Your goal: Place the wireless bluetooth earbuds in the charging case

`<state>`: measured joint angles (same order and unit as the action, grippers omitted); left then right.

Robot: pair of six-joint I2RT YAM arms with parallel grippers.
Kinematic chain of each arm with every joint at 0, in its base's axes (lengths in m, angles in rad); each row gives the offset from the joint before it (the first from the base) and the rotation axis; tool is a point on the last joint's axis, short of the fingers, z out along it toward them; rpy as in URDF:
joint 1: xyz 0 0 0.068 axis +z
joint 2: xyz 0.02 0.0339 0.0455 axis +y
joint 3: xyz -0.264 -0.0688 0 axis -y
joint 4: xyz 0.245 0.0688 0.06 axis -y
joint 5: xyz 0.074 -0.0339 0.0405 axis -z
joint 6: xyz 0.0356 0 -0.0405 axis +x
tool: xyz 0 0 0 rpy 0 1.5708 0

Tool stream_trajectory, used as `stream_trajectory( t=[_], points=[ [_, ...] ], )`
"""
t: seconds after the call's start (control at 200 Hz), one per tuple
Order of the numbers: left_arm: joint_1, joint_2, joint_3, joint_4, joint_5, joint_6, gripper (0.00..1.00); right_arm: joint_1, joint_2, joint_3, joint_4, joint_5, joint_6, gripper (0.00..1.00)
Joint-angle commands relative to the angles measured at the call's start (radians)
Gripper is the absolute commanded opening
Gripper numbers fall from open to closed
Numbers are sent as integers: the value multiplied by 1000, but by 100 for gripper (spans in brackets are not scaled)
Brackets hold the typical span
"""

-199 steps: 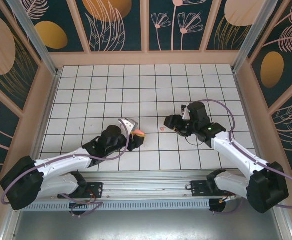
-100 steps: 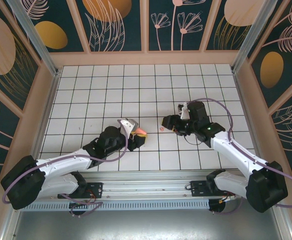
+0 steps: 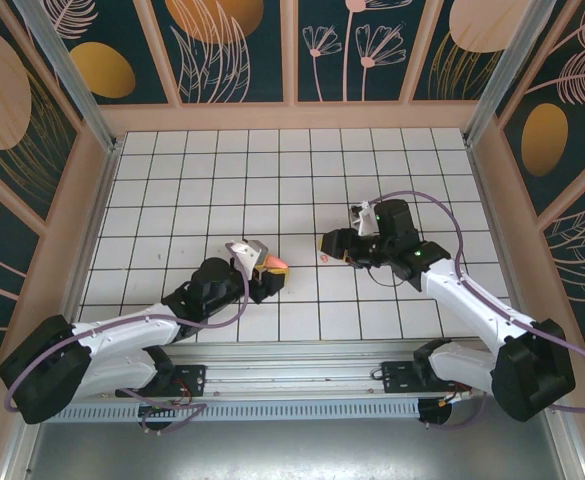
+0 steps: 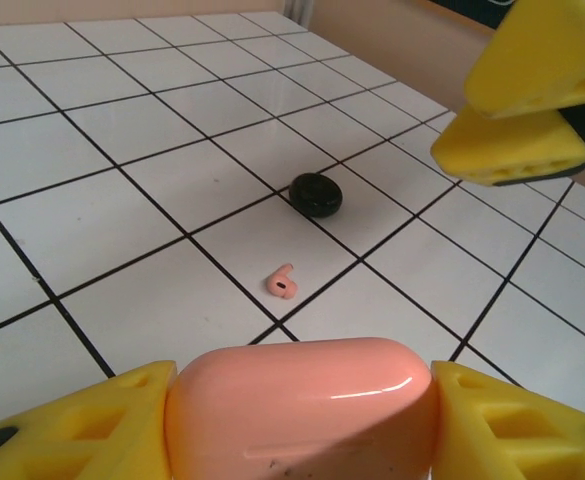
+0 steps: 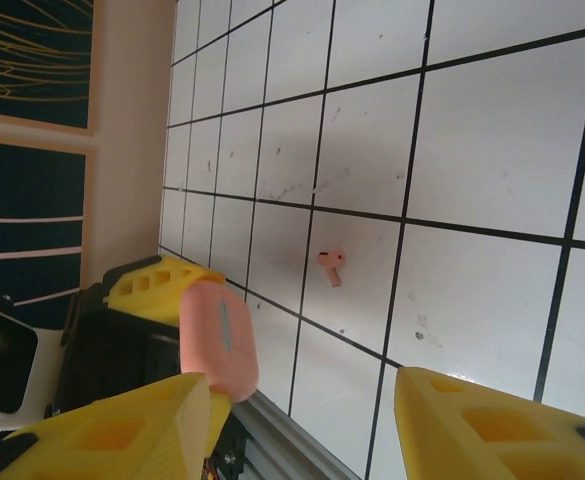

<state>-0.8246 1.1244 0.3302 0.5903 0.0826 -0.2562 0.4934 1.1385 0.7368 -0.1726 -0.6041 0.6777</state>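
Right gripper (image 3: 329, 243) has slid a little left across the white tiled table with black grid lines (image 3: 202, 180) since a second ago. The left gripper (image 3: 262, 270) has stayed over about the same spot with its load.

Left gripper (image 4: 302, 425): yellow fingers (image 4: 82, 425) clenched on a glossy pink pill-shaped charging case (image 4: 302, 395), one finger at each end, lid closed. The case is carried well above the tiles; from overhead it shows at (image 3: 272, 264).

Right gripper (image 5: 307, 400): yellow fingers (image 5: 502, 430) spread apart with nothing between them, only bare tile.

One tiny pink short-stemmed earbud (image 4: 282, 283) lies loose on the table between the two grippers, touching neither — overhead at (image 3: 322, 258), from the right wrist at (image 5: 331, 265). It sits inside a tile, near a grid line.

Beyond it, a small glossy black rounded piece (image 4: 317, 194) rests on a grid crossing — too small to say what it is.
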Motion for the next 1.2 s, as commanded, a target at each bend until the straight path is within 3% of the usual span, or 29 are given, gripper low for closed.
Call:
stream_trajectory(
  t=[0.0, 0.485, 0.681, 0.841, 1.196],
  points=[
    [40, -18, -28, 88, 55, -32, 41, 7, 17, 41, 20, -35, -30, 52],
    [87, 22, -26, 160, 184, -5, 40, 23, 76, 91, -12, -99, -69, 51],
    [86, 39, 7, 161, 260, 51, 40, 39, 76, 183, -188, -67, -194, 51],
    [85, 65, 26, 190, 312, 45, 39, 48, 86, 210, -206, -100, -214, 51],
    [86, 54, 47, 140, 329, 90, 38, 162, 272, 337, -265, -138, -282, 51]
  ],
)
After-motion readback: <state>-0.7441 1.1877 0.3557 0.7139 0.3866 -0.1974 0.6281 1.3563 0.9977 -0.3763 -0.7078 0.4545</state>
